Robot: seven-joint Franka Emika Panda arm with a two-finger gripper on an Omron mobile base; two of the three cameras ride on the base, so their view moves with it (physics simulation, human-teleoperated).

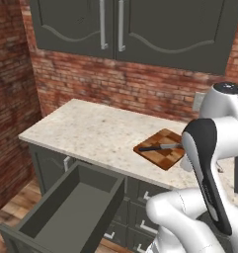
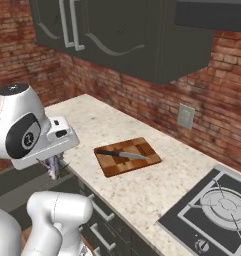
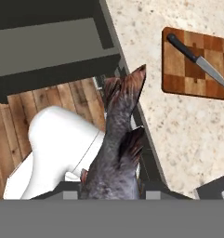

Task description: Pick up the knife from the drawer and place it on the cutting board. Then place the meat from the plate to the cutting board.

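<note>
My gripper (image 3: 112, 186) is shut on the meat (image 3: 118, 135), a grey-purple fish that hangs tail-first from the jaws above the counter's front edge. In the right base view the gripper (image 2: 54, 164) points down beside the counter, left of the cutting board (image 2: 127, 156). The knife (image 2: 121, 154) lies flat on that checkered board, black handle to the left. The board (image 1: 162, 153) and the knife (image 1: 159, 147) also sit on the counter in the left base view. The drawer (image 1: 66, 207) stands pulled out with nothing in it. The plate is out of view.
A stove top (image 2: 212, 210) lies at the right end of the speckled counter (image 2: 142, 190). Dark wall cabinets (image 1: 125, 24) hang above a brick wall with an outlet (image 2: 185, 116). Closed drawers (image 2: 99, 220) line the counter front. My own white arm (image 1: 209, 163) covers the counter's right side.
</note>
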